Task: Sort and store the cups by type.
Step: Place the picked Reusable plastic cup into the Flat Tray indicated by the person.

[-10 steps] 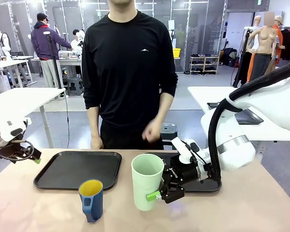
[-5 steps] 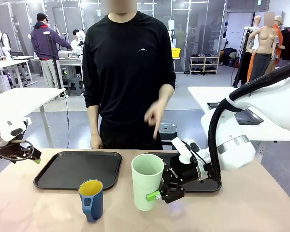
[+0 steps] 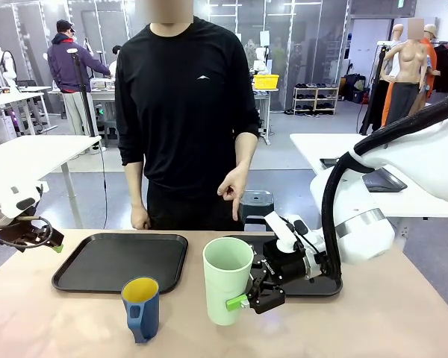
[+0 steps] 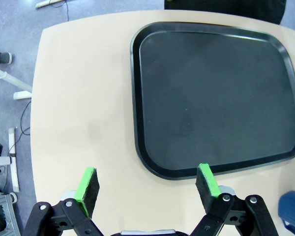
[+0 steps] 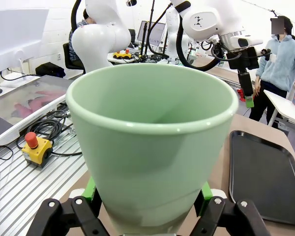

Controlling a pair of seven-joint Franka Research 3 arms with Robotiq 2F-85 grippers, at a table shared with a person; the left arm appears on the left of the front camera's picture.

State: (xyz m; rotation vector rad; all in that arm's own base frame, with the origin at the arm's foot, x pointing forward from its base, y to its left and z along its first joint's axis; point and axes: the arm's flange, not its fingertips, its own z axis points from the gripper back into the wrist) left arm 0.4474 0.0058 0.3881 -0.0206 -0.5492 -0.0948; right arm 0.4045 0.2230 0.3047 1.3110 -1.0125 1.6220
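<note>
Two cups faced you on the worktop, and here they are from left to right. At the far left, your left pincer hung above the worktop's edge with its green pads spread wide and nothing between them. In its wrist view it sat over the near rim of the left tray, a black tray with rounded corners that carried nothing.

Just in front of that tray's right corner stood the blue mug. It was upright, short and dark blue, with a yellow inside and its handle turned toward your side. It touched neither the tray nor the other cup.

To its right stood the tumbler, tall and pale mint green. It had no handle, flared toward a rounded rim and stood upright with nothing inside.

Your right pincer was clamped on the tumbler's lower part, one green pad on each side. I could not tell whether the base rested on the worktop or hung just clear. That arm lay across the right tray, also black.

Behind, the person's hand pointed one finger downward.
</note>
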